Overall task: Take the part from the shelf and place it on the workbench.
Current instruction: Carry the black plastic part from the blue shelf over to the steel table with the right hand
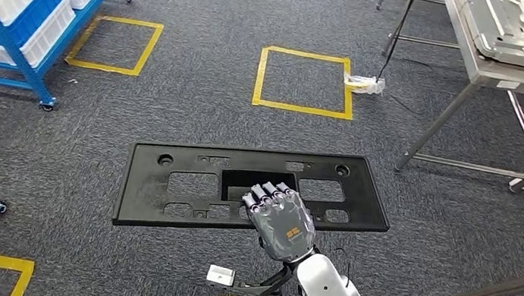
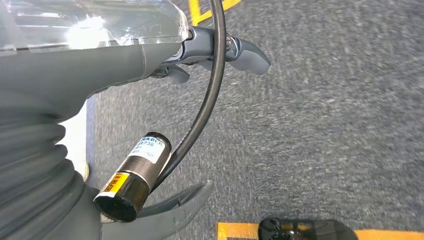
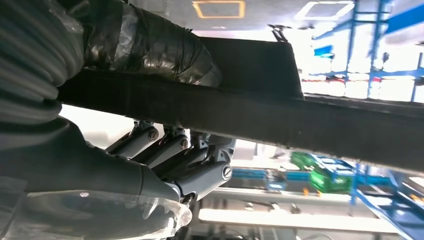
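A factory floor: blue bin racks (image 1: 14, 4), steel workbench (image 1: 514, 66), yellow-taped squares (image 1: 304, 82) on grey carpet

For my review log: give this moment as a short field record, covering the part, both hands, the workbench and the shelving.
part: black flat panel with cutouts, carried level above the carpet
right hand: grips the panel's near edge, fingers through the central opening
left hand: holds nothing, over carpet
workbench: steel table, upper right, grey metal plate on it
shelving: blue rack with white bins, upper left

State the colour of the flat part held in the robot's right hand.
Black. The part, gripped by the right hand, shows best in the head view.
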Robot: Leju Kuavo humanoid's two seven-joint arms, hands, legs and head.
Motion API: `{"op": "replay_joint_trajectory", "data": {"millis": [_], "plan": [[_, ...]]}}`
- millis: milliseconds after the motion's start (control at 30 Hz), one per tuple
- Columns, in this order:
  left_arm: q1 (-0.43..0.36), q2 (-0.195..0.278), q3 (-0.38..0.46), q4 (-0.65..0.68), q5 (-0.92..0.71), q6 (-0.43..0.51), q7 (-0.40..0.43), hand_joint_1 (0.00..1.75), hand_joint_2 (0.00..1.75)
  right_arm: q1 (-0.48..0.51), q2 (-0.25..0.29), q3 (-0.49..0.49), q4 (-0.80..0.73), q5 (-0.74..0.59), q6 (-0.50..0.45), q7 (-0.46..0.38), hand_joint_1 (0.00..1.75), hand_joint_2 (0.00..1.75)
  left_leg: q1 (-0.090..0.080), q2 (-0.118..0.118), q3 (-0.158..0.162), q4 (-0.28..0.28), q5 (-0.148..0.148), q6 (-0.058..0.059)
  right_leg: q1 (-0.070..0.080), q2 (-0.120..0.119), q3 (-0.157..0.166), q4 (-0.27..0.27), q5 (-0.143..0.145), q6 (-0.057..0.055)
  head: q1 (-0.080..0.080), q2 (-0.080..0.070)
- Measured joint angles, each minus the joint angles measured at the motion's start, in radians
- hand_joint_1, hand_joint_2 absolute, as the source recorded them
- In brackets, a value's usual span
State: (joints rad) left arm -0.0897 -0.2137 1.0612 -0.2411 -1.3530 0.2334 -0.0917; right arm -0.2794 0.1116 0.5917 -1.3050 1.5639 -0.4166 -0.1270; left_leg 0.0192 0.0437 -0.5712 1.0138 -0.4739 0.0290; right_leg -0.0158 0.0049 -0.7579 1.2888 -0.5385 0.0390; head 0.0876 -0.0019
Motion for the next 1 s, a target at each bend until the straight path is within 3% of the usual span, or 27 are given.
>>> {"op": "replay_joint_trajectory", "data": {"millis": [67,133,167,233,267,333,400,433,467,500,533,600,667,733,767,833,867,900,967,1000], "plan": [[-0.001,0.0,0.0,0.0,0.0,0.0,0.0,0.0,1.75,-0.001,-0.002,0.0,0.0,0.0,0.0,0.0,1.66,1.75,0.0,0.025,0.009,0.0,-0.007,-0.006,-0.002,-0.03,0.067,-0.131,0.067,-0.001,0.0,0.0],[-0.002,0.0,0.0,0.0,-0.001,-0.001,0.0,0.0,1.75,-0.003,-0.002,0.0,0.0,0.0,0.0,0.0,1.66,1.75,-0.004,0.044,0.018,0.001,-0.016,-0.017,0.006,-0.065,0.123,-0.236,0.102,-0.012,0.0,0.0],[-0.003,0.0,0.0,0.0,-0.001,-0.001,0.0,0.0,1.75,-0.004,-0.002,-0.001,0.0,0.0,0.0,0.001,1.66,1.75,-0.006,0.052,0.021,0.001,-0.019,-0.023,0.012,-0.072,0.131,-0.254,0.103,-0.019,-0.001,0.0],[-0.005,0.0,0.001,0.0,-0.002,-0.001,0.0,0.0,1.75,-0.005,-0.003,-0.003,0.0,0.0,0.0,0.004,1.66,1.75,-0.005,0.067,0.027,-0.001,-0.025,-0.035,0.015,-0.051,0.133,-0.259,0.103,-0.033,-0.001,0.0],[-0.006,-0.001,0.001,0.0,-0.002,-0.001,0.0,0.0,1.75,-0.005,-0.003,-0.005,-0.001,0.0,0.0,0.006,1.66,1.75,-0.003,0.059,0.028,0.005,-0.032,-0.04,0.014,-0.04,0.136,-0.264,0.105,-0.04,-0.001,0.0],[-0.006,-0.001,0.001,0.0,-0.003,0.0,-0.001,0.0,1.75,-0.006,-0.003,-0.007,-0.002,0.0,-0.001,0.009,1.66,1.75,0.002,0.016,0.004,0.067,-0.074,-0.045,0.009,-0.02,0.145,-0.274,0.109,-0.057,-0.002,0.0],[-0.003,-0.001,0.001,0.0,-0.003,0.0,-0.001,0.0,1.75,-0.007,-0.002,-0.007,-0.003,0.001,-0.001,0.011,1.66,1.75,0.003,-0.025,-0.058,0.196,-0.136,-0.046,0.01,0.002,0.147,-0.274,0.108,-0.065,-0.003,0.0],[-0.001,-0.001,0.001,0.0,-0.003,0.0,-0.001,0.0,1.75,-0.006,-0.001,-0.007,-0.002,0.001,0.0,0.011,1.66,1.75,0.004,-0.032,-0.09,0.256,-0.156,-0.047,0.011,0.016,0.147,-0.273,0.107,-0.066,-0.003,0.0],[0.001,-0.001,0.001,0.0,-0.003,0.0,-0.001,0.0,1.75,-0.005,-0.002,-0.007,-0.002,0.001,0.0,0.011,1.66,1.75,0.004,-0.035,-0.11,0.287,-0.155,-0.048,0.012,0.031,0.147,-0.27,0.105,-0.067,-0.003,0.0],[0.002,-0.001,0.001,0.0,-0.003,0.0,-0.001,0.0,1.75,-0.004,-0.002,-0.007,-0.002,0.001,0.0,0.011,1.66,1.75,0.004,-0.037,-0.113,0.279,-0.134,-0.048,0.012,0.048,0.147,-0.266,0.103,-0.066,-0.003,0.0],[0.002,-0.001,0.001,0.0,-0.003,0.0,-0.001,0.0,1.75,-0.003,-0.002,-0.007,-0.002,0.001,0.0,0.011,1.66,1.75,0.005,-0.042,-0.097,0.232,-0.095,-0.048,0.011,0.065,0.148,-0.261,0.1,-0.063,-0.003,0.0],[0.003,-0.001,0.001,0.0,-0.002,0.0,-0.001,0.0,1.75,-0.003,-0.001,-0.007,-0.002,0.001,0.0,0.011,1.66,1.75,0.01,-0.086,-0.045,0.101,-0.028,-0.046,0.01,0.094,0.143,-0.245,0.092,-0.054,-0.003,0.0],[0.001,-0.001,0.001,0.0,-0.003,0.0,-0.001,0.0,1.75,-0.003,-0.001,-0.007,-0.002,0.001,0.0,0.011,1.66,1.75,0.011,-0.125,-0.021,0.042,-0.012,-0.041,0.008,0.116,0.133,-0.234,0.088,-0.042,-0.003,0.0],[-0.002,-0.001,0.001,0.0,-0.004,0.0,0.0,0.0,1.75,-0.002,-0.002,-0.008,-0.003,0.001,0.0,0.011,1.66,1.75,0.008,-0.115,-0.018,0.039,-0.012,-0.031,0.005,0.137,0.126,-0.238,0.092,-0.029,-0.003,0.0],[-0.003,-0.001,0.002,0.0,-0.004,0.0,0.0,0.0,1.75,-0.001,-0.002,-0.008,-0.003,0.001,0.0,0.011,1.66,1.75,0.008,-0.102,-0.015,0.034,-0.009,-0.023,0.005,0.129,0.124,-0.236,0.091,-0.023,-0.002,0.0],[-0.002,-0.001,0.002,0.0,-0.004,0.0,0.0,0.0,1.75,-0.002,-0.003,-0.009,-0.003,0.001,-0.001,0.011,1.66,1.75,0.009,-0.074,-0.008,0.021,-0.004,-0.008,0.008,0.072,0.102,-0.189,0.063,-0.015,0.0,0.0],[-0.001,-0.001,0.002,0.0,-0.004,0.0,0.0,0.0,1.75,-0.002,-0.003,-0.01,-0.003,0.001,-0.001,0.011,1.66,1.75,0.006,-0.06,-0.006,0.018,-0.003,-0.002,0.009,0.035,0.077,-0.136,0.035,-0.012,0.002,0.0],[0.0,-0.001,0.002,0.0,-0.004,0.0,-0.001,0.0,1.75,-0.003,-0.004,-0.01,-0.003,0.001,-0.001,0.011,1.66,1.75,0.004,-0.046,-0.005,0.017,-0.005,0.002,0.008,0.015,0.043,-0.069,0.005,-0.009,0.003,0.0],[0.001,0.0,0.002,0.0,-0.004,0.0,-0.001,0.0,1.75,0.0,-0.005,-0.01,-0.003,0.001,0.0,0.012,1.66,1.75,0.001,-0.016,-0.004,0.017,-0.008,0.005,0.004,0.005,-0.011,0.03,-0.024,-0.005,0.003,0.0],[0.001,0.0,0.002,0.0,-0.004,0.0,0.0,0.0,1.75,0.001,-0.006,-0.01,-0.002,0.001,0.0,0.013,1.66,1.75,0.001,-0.002,-0.002,0.017,-0.01,0.004,0.003,0.002,-0.012,0.031,-0.012,-0.004,0.003,0.0]]}}
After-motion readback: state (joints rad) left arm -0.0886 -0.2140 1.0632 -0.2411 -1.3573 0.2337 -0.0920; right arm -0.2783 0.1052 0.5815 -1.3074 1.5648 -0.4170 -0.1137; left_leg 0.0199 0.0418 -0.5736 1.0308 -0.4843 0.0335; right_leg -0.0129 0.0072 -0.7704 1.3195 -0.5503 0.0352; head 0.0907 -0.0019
